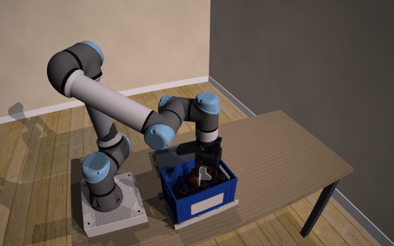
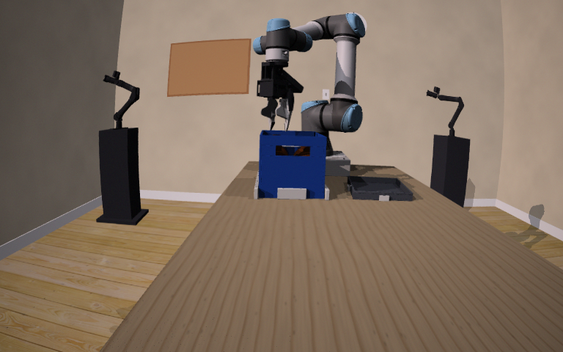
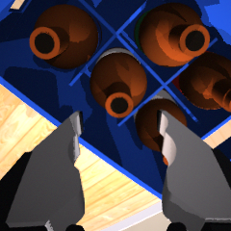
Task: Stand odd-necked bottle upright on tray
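A blue crate (image 1: 180, 207) (image 2: 290, 174) (image 3: 106, 144) stands on the table near the robot's base, with several brown bottles upright in its cells. In the wrist view I see bottles at the top left (image 3: 63, 36), the middle (image 3: 117, 79), the top right (image 3: 173, 31) and the right edge (image 3: 207, 79). One more bottle (image 3: 149, 122) is partly hidden by my right finger. My gripper (image 1: 200, 182) (image 2: 278, 124) (image 3: 119, 112) is open and empty, pointing down just above the crate's rim, over the middle bottle's neck. The dark grey tray (image 1: 164, 159) (image 2: 380, 188) lies beside the crate.
The crate rests on a pale base plate (image 1: 203, 216) on the long wooden table (image 1: 276, 150) (image 2: 332, 269). The arm's base stands on a grey pedestal (image 1: 116, 214) at the table's end. Two black camera stands (image 2: 118, 166) (image 2: 450, 166) stand on the floor on either side.
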Action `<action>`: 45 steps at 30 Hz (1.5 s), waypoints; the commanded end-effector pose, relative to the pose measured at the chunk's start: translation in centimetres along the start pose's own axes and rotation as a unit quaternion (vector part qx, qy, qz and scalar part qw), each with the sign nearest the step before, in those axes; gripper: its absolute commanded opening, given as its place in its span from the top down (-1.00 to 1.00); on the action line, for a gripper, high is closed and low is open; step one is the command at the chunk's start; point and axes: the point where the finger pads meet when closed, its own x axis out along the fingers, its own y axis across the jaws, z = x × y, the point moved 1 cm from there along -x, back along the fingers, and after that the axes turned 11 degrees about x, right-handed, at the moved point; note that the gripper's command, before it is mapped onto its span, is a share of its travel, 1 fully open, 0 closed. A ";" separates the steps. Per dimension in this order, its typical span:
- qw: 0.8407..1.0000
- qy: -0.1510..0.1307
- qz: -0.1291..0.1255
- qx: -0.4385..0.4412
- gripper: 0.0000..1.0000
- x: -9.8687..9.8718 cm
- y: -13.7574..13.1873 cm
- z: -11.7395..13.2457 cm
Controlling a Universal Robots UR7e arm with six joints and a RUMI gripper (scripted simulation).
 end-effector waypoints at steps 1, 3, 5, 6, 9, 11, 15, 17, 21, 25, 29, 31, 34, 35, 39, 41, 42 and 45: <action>1.000 -0.001 0.000 0.000 0.24 0.0 0.0 0.0; 1.000 -0.001 0.000 0.000 0.24 0.0 0.0 0.0; 1.000 -0.001 0.000 0.000 0.24 0.0 0.0 0.0; 1.000 -0.001 0.000 0.000 0.24 0.0 0.0 0.0; 1.000 -0.001 0.000 0.000 0.24 0.0 0.0 0.0; 1.000 -0.001 0.000 0.000 0.24 0.0 0.0 0.0; 1.000 -0.001 0.000 0.000 0.24 0.0 0.0 0.0; 1.000 -0.001 0.000 0.000 0.24 0.0 0.0 0.0; 1.000 -0.001 0.000 0.000 0.24 0.0 0.0 0.0; 1.000 -0.001 0.000 0.000 0.24 0.0 0.0 0.0; 1.000 -0.001 0.000 0.000 0.24 0.0 0.0 0.0; 1.000 -0.001 0.000 0.000 0.24 0.0 0.0 0.0; 1.000 -0.001 0.000 0.000 0.24 0.0 0.0 0.0; 1.000 -0.001 0.000 0.000 0.24 0.0 0.0 0.0; 1.000 -0.001 0.000 0.000 0.24 0.2 0.0 0.0; 1.000 -0.001 0.000 0.000 0.24 0.3 0.0 0.0; 1.000 -0.001 0.000 0.000 0.24 0.4 0.0 0.0; 1.000 -0.001 0.000 0.000 0.24 0.6 0.0 0.0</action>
